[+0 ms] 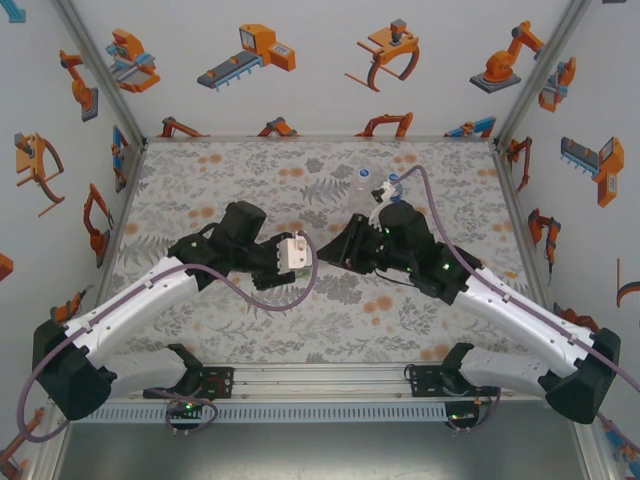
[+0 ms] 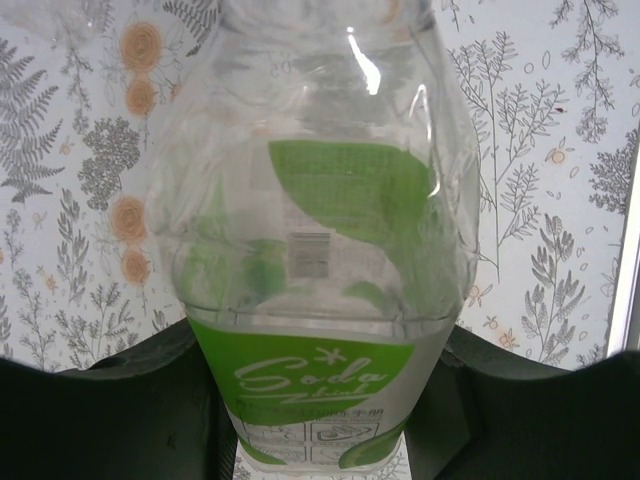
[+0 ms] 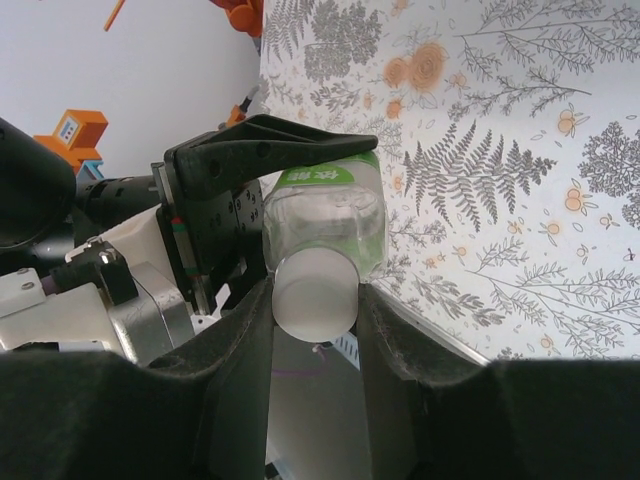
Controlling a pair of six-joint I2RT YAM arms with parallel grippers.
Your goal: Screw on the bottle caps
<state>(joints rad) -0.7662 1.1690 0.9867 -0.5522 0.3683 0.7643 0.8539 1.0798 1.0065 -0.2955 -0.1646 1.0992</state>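
Right gripper pinches white cap at the neck of the green-label soda bottle, which left gripper clamps tilted neck-up, its axis pointing straight at the right arm.

I have the bottle between my left gripper's fingers over mid-table. The cap is on its end, inside the right gripper. Two more bottles sit behind, further right.
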